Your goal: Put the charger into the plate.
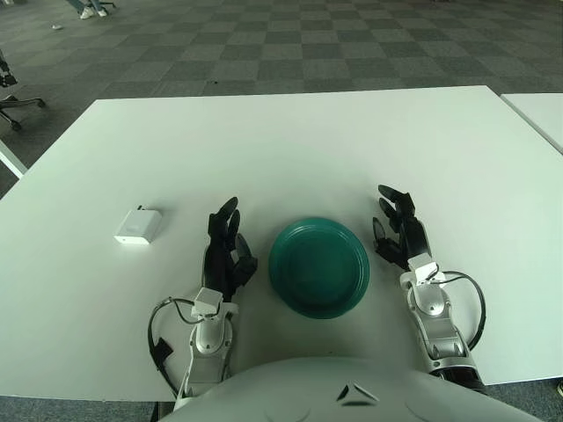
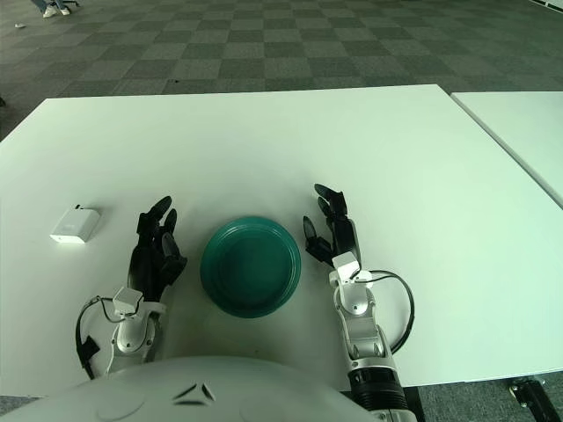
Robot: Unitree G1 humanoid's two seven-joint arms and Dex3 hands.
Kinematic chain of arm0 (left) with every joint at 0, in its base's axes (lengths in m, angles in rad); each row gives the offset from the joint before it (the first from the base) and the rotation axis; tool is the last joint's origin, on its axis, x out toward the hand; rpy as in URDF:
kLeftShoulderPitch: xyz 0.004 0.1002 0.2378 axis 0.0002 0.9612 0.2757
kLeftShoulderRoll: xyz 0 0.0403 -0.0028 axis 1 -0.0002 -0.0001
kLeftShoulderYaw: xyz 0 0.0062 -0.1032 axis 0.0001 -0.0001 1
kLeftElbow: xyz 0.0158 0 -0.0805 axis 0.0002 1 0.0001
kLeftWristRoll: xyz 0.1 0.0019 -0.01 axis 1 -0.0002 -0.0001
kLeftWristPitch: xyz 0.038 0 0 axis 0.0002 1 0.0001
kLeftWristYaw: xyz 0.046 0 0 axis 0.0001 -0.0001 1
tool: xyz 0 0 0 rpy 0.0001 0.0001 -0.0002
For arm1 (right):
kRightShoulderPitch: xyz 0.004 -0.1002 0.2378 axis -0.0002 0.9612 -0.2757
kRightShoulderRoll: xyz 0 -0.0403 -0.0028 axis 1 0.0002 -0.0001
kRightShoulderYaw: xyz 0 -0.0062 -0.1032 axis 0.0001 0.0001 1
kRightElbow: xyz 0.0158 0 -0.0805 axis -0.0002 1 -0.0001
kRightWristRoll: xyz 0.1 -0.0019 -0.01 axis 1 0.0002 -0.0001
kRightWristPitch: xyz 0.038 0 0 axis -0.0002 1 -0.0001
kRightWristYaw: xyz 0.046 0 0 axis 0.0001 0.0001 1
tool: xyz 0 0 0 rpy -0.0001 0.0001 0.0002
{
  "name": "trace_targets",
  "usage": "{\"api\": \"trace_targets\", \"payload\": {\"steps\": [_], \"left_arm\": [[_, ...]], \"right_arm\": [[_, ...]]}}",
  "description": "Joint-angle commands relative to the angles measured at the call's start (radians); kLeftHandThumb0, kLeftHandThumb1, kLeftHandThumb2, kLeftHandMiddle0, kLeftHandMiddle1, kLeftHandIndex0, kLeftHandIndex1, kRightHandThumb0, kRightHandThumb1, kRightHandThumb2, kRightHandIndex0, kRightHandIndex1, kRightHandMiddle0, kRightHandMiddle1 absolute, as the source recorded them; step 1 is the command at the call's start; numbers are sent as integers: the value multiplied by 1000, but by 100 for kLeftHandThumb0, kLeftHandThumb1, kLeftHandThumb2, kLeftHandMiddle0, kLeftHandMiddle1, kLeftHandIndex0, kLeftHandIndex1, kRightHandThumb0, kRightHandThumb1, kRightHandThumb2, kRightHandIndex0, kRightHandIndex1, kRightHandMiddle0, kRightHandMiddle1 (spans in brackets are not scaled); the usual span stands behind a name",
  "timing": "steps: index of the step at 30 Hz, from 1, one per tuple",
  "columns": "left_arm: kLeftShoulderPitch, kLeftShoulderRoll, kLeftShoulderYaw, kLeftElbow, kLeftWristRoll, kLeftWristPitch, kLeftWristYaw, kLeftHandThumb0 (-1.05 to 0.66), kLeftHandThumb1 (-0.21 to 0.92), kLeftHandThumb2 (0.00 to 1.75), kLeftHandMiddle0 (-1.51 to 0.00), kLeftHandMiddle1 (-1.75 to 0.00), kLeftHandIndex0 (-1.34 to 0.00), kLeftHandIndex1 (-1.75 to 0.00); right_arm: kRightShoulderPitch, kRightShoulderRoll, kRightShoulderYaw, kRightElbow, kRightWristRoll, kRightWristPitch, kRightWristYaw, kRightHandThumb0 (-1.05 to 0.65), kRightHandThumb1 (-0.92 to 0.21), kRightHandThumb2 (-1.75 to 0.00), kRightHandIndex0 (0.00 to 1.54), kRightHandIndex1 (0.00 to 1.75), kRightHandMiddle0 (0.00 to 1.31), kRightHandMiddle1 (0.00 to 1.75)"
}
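Note:
A small white charger (image 1: 138,226) lies flat on the white table, well to the left. A round dark green plate (image 1: 318,266) sits near the table's front edge, with nothing in it. My left hand (image 1: 227,242) shows just left of the plate, about a hand's width right of the charger, fingers extended and holding nothing. My right hand (image 1: 398,224) shows just right of the plate, fingers also relaxed and spread, holding nothing.
The white table (image 1: 290,149) stretches far back. A second white table (image 1: 538,110) stands at the right, separated by a narrow gap. Checkered carpet floor lies beyond, with a chair base (image 1: 13,97) at the far left.

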Motion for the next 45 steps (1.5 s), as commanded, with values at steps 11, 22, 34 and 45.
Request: {"api": "trace_targets", "payload": {"steps": [11,22,34,45], "left_arm": [[-46,28,43,-118,120,108,69,-72,92,93,-41,-4,-2,-96],[-158,278,251,-263,632,226,306,-77,92,83,-44,-5,0,-98],[-189,378,269,-138,821,342,523,-103,92,72,-46,-7,-5,-109],[-236,470,317,-172,825,530,374,-105,92,70,-39,-3,-8,-113]], "right_arm": [[21,-26,-18,117,29,1,24,-77,-92,-65,32,0,0,66],[25,-32,-30,122,41,-21,32,-70,-92,-65,29,0,0,65],[20,-45,-48,117,40,-18,42,-72,-92,-65,30,1,0,66],[12,-56,-61,117,66,-28,69,-73,-92,-63,32,2,0,69]]}}
